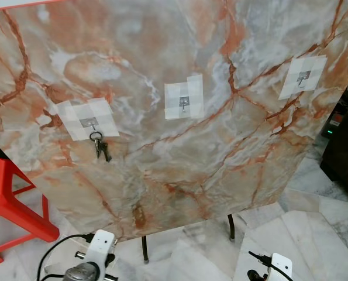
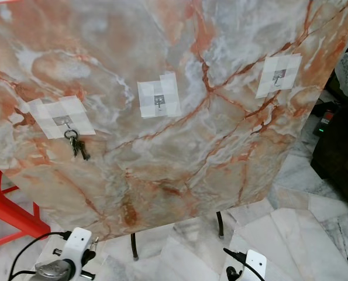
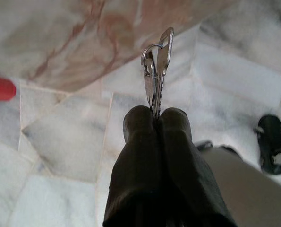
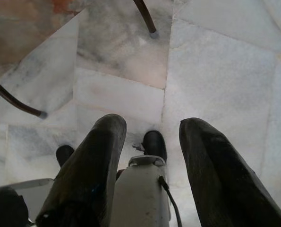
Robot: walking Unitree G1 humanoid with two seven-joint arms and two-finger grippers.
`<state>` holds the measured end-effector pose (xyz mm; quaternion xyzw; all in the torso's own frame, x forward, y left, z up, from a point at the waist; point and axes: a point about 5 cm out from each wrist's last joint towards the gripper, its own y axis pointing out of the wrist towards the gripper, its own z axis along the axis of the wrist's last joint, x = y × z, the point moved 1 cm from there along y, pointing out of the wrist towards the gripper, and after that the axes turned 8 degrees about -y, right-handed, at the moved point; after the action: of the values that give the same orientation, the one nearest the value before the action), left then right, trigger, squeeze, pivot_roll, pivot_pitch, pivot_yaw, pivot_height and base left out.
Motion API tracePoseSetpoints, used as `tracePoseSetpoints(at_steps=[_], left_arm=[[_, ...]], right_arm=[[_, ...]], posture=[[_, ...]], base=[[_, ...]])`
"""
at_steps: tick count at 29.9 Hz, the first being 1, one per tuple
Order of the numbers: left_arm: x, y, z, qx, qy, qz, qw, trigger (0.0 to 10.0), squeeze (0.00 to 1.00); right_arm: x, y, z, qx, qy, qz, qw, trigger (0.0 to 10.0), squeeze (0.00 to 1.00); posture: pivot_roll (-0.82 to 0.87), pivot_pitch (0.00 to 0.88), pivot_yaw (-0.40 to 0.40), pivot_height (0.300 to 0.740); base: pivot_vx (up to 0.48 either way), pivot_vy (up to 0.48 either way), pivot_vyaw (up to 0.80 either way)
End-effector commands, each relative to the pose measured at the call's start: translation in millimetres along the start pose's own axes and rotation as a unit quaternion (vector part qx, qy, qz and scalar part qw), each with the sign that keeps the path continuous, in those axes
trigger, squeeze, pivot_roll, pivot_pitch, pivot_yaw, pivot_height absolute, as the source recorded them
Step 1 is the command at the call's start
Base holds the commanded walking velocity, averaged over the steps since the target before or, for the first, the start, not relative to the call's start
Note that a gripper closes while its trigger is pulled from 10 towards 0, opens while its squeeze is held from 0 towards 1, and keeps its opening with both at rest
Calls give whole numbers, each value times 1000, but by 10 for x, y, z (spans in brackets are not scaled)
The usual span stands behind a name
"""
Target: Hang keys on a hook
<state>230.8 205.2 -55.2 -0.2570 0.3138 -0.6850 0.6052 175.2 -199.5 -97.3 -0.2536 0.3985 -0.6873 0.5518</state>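
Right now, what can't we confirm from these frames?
- Silver keys on a ring: bottom ends hidden between the left gripper fingers, left wrist view.
- Dark key bunch on the left hook: key count too small, head views.
- Red plastic stool: cut off by the frame edge.

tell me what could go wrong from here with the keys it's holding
The left gripper pinches its keys by the blade tips only, so they might slip or twist on the lift. The left hook already carries a key bunch; adding there could knock it off. The middle hook and right hook are small, easy to miss.
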Motion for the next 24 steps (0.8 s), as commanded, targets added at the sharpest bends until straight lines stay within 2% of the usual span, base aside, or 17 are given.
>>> tracePoseSetpoints(at_steps=[1,3,13,24], left_arm=[[-11,19,16,6,-2,10,1000,10000,0],[21,38,47,15,-6,8,1000,10000,0],[73,74,133,36,-9,7,999,10000,0],[52,81,400,98,-29,16,995,10000,0]], right_arm=[[26,-8,-39,-8,-7,0,1000,10000,0],[35,-9,-34,-7,-18,-3,1000,10000,0],[40,-11,-44,-9,-16,-1,1000,10000,0],[45,-10,-44,-12,-8,-3,1000,10000,0]], posture=[[121,34,4,740],[121,32,2,740],[116,38,1,740],[115,52,-7,740]], base=[[0,-270,0],[0,-274,400],[0,-270,800],[0,-269,0]])
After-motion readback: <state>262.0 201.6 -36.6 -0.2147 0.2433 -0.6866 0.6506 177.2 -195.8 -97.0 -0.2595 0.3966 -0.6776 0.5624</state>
